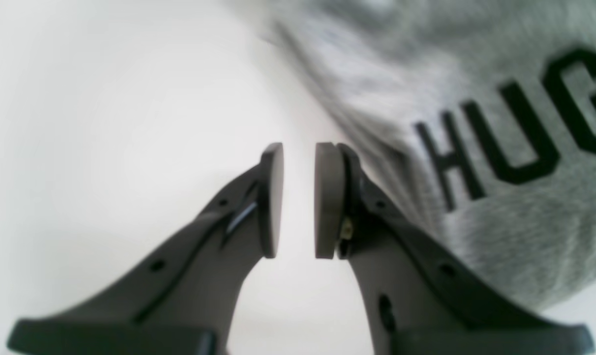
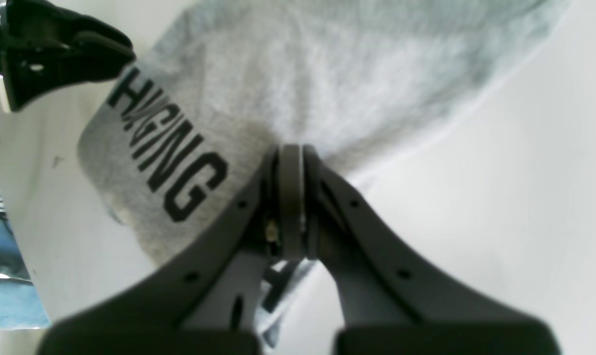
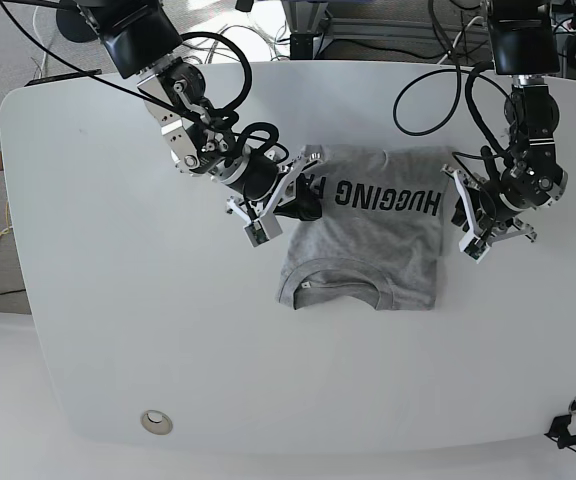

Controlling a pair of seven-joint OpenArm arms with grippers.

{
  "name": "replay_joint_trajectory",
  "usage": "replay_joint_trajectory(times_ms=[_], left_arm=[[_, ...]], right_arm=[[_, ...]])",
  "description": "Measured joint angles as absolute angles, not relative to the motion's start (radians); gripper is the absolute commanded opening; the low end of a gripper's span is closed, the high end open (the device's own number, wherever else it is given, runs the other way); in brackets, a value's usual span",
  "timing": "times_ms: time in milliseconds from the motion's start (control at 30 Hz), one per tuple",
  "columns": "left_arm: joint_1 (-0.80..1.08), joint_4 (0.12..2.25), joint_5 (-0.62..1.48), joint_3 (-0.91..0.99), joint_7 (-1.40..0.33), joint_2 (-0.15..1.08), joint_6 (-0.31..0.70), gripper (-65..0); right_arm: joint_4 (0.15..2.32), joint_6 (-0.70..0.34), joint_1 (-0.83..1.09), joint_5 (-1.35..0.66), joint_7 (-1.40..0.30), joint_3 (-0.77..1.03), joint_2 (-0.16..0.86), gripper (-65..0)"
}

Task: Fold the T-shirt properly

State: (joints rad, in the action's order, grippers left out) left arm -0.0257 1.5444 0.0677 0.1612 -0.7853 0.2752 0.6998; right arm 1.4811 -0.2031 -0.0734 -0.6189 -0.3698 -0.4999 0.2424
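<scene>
Table (image 3: 118,300) white, rounded, with T-shirt (image 3: 368,250) lying mid-table, slightly right of centre, grey, partly folded: collar edge toward the near side, black lettering "HUGGING" running along the far fold, upside down in base view. On base view's left, right gripper (image 3: 303,195) sits at the shirt's left far corner, arm reaching in from the top left with cables (image 3: 218,60) looped behind. Right wrist view: right gripper (image 2: 290,197) pads pressed together flat, grey cloth lying flat below the tips, so it is not pinching the T-shirt (image 2: 327,74); lettering seen beside the left finger, other arm's dark gripper in the top left corner. On base view's right, left gripper (image 3: 473,225) is just beside the shirt's right edge. Left wrist view: left gripper (image 1: 299,197) pads stand a narrow gap apart, nothing between them, bare table (image 1: 105,123) beneath, T-shirt (image 1: 500,222) edge with "HUG" next to the right finger.
</scene>
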Motion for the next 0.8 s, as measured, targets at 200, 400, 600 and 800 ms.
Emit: replay_joint_trajectory(times_ms=[200,400,600,800], left_arm=[[0.036,1.633,0.059,0.306,-0.696,0.265,0.694,-56.3],[0.207,1.727,0.068,0.341,-0.405,0.245,0.704,-56.3],[0.346,1.761,0.062,0.47,-0.166,0.135,0.701,-56.4],[0.495,1.819,0.062,0.567,-0.08,0.048,0.688,-56.4]], right_arm=[[1.621,-0.113,-0.063,-0.616,-0.369,-0.498,0.35,-65.0],[1.728,0.007,0.049,-0.567,-0.221,-0.496,0.493,-65.0],[1.816,0.056,0.276,-0.338,-0.091,-0.398,0.492,-65.0],[1.909,0.034,0.539,-0.229,-0.044,-0.177,0.395,-65.0]])
